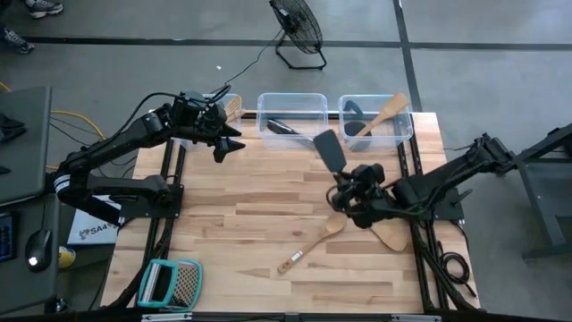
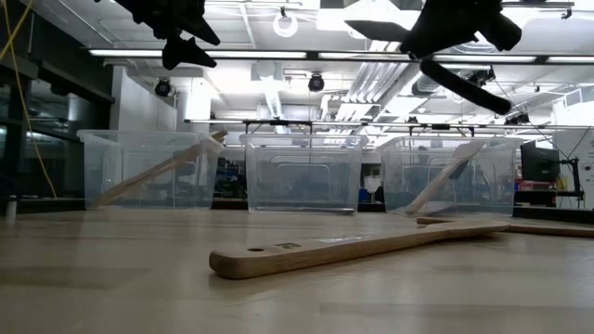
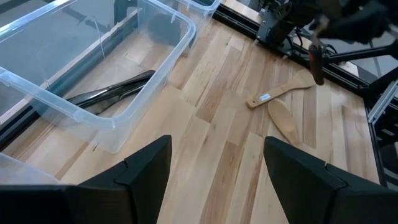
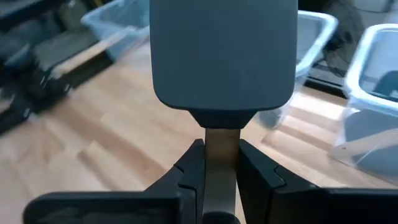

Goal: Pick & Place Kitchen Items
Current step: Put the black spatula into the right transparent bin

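My right gripper [image 1: 342, 179] is over the middle of the table, shut on a black spatula [image 1: 329, 148]. Its wide grey blade [image 4: 224, 53] fills the right wrist view. Its red-tipped handle end [image 3: 316, 59] slants down below the gripper. My left gripper [image 1: 234, 143] hangs open and empty at the far left, near the left bin. A wooden spoon [image 1: 311, 244] lies flat on the table, and a wooden spatula [image 1: 391, 234] lies partly under my right arm. Black tongs [image 3: 112, 93] lie in the middle bin [image 1: 292, 112]. My right gripper pinches the black spatula's neck [image 4: 221, 146], just behind the blade, between its two fingers [image 4: 189, 168]. The blade sticks out ahead of the fingertips toward the far bins. The spatula is lifted clear of the table and tilted, blade high and handle [image 2: 464, 83] slanting down.
Three clear bins stand along the far edge. The right one [image 1: 375, 125] holds a wooden spatula [image 1: 386, 112] leaning on its rim. The left one [image 2: 148, 167] holds a leaning wooden utensil. A teal-framed grater [image 1: 170, 283] lies at the near left corner.
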You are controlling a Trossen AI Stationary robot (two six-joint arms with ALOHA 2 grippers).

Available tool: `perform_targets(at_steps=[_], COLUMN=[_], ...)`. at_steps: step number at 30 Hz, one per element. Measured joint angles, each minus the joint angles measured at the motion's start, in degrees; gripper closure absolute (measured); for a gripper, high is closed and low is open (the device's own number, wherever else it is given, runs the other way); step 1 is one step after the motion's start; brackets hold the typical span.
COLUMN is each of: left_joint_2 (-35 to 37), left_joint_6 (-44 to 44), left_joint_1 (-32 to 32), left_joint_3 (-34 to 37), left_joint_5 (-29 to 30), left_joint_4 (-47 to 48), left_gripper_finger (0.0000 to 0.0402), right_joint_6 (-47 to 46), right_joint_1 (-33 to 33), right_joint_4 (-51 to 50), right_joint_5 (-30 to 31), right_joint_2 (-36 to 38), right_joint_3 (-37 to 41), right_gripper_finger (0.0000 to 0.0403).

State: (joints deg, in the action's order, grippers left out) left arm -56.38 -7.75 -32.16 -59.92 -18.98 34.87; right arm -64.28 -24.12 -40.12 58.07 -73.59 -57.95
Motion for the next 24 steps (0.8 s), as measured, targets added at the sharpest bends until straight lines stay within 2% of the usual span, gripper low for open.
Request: perform_targets(at_steps=[10, 24], left_joint_2=[0.0, 0.0], left_joint_6=[0.0, 0.0], left_joint_1=[0.0, 0.0], left_joint_3=[0.0, 0.0], left_joint_5=[0.0, 0.1], left_joint_4=[0.0, 0.0], left_gripper_finger=[0.0151, 0.0151], right_joint_6=[0.2, 9.0], right_joint_1=[8.4, 23.4], right_joint_4=[0.0, -0.1], right_joint_5=[5.1, 10.6], right_joint_2=[4.1, 8.9], right_joint_3=[0.0, 0.0], right_gripper_finger=[0.0345, 0.0345])
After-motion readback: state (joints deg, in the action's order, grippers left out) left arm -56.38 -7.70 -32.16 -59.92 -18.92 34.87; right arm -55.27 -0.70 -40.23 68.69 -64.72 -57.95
